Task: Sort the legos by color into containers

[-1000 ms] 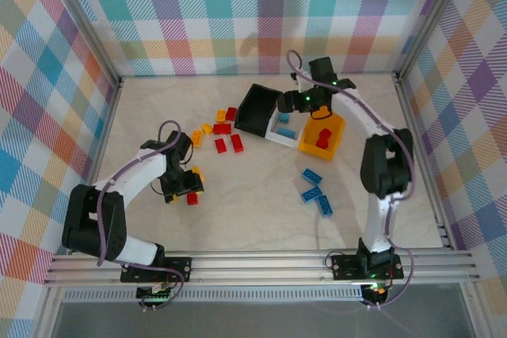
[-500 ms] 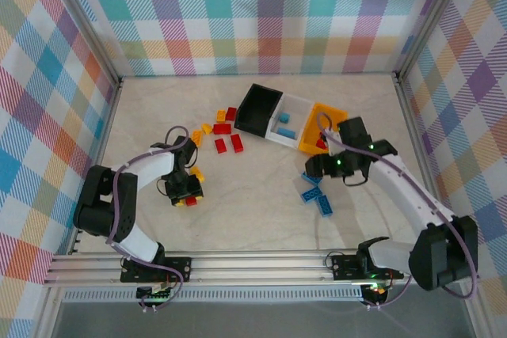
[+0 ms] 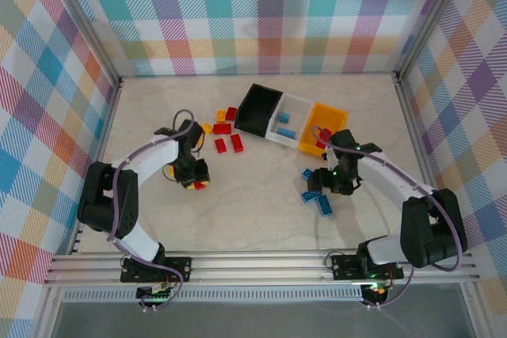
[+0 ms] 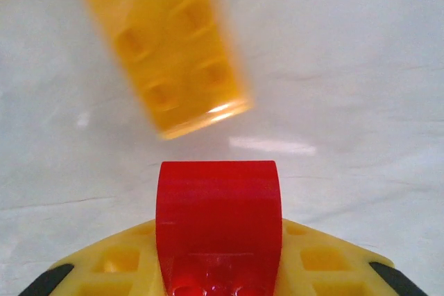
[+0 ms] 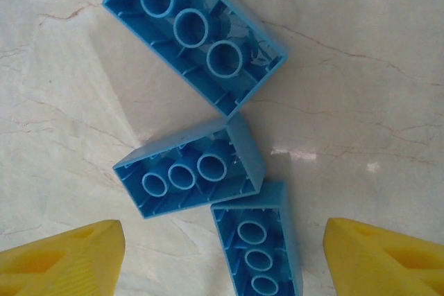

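Observation:
My left gripper (image 3: 197,182) is shut on a red lego (image 4: 216,220), held between its yellow fingers (image 4: 114,267) just above the table. A yellow-orange lego (image 4: 166,53) lies blurred on the table beyond it. My right gripper (image 5: 222,261) hangs open over three blue legos lying hollow side up (image 5: 195,32) (image 5: 191,171) (image 5: 260,247); the nearest one sits between its fingers (image 5: 62,258). The black bin (image 3: 257,108), white bin (image 3: 295,105) and orange bin (image 3: 336,113) stand in a row at the back. The same blue legos (image 3: 311,195) show beside the right gripper (image 3: 322,185).
Several loose red legos (image 3: 224,129) and two yellow ones (image 3: 207,127) lie left of the black bin. Blue legos (image 3: 285,126) lie in the white bin and a red one (image 3: 323,138) in the orange bin, partly behind my right arm.
My right arm swung from above the bins down to the blue legos. My left gripper carried the red lego a little right and towards the back.

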Motion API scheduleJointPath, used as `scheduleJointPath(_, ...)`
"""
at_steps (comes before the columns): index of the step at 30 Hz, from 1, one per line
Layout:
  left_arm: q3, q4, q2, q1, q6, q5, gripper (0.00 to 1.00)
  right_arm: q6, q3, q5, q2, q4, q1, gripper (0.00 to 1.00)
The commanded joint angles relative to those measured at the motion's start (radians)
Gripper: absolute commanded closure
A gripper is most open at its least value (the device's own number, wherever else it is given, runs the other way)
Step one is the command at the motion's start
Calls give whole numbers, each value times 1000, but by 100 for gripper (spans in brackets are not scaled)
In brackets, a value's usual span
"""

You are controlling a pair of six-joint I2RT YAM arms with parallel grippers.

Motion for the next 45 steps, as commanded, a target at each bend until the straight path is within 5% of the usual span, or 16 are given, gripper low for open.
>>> scheduleJointPath(1,140,-21,3,-44,6,73,73,-16,4,14,5,61,6,24)
scheduleJointPath(18,929,-44,502,-201,-52,209,73,-527,243,13,328,140,11,23)
scheduleJointPath(25,1223,-60,696,-258,-102,261,72,-585,264,-6,377,130,28,33)
scheduleJointPath(32,1623,-6,967,-335,-218,358,71,-495,155,-28,265,240,44,29)
scheduleJointPath(38,1642,162,1063,-361,-355,431,69,-490,97,-24,206,258,44,25)
scheduleJointPath(45,1646,197,1087,-372,-377,440,40,-512,92,-11,222,261,44,25)
